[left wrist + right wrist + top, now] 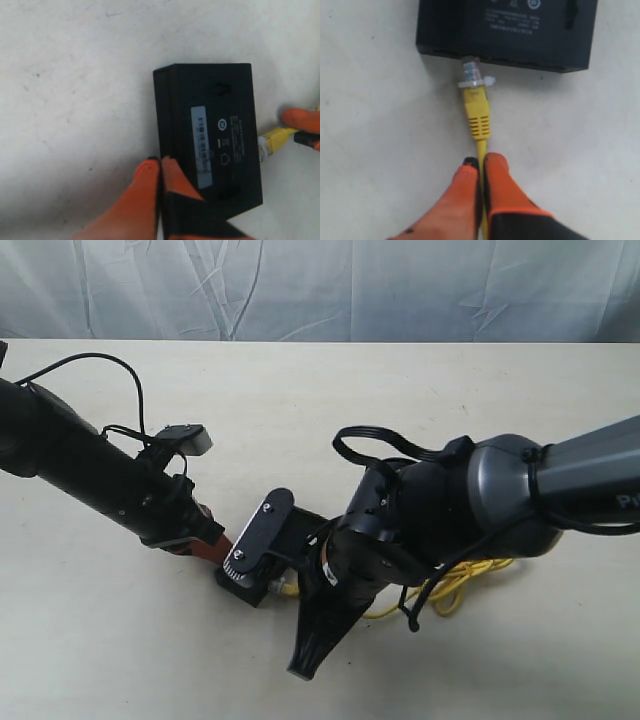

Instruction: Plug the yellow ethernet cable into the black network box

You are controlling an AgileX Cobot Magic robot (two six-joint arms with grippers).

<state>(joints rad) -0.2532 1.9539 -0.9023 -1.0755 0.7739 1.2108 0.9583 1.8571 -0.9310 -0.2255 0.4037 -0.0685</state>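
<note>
The right gripper [480, 164] pinches the yellow ethernet cable [478, 120] just behind its plug, whose tip sits in the black network box [450, 30]; the left gripper [160, 167], fingers together, touches the box's corner.

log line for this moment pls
left tool: shut, at black network box corner | right tool: shut on yellow ethernet cable behind plug | plug: at box port, seating unclear

Exterior view high above the table [450, 390], wrist views close over the same black network box [210, 130]
</note>
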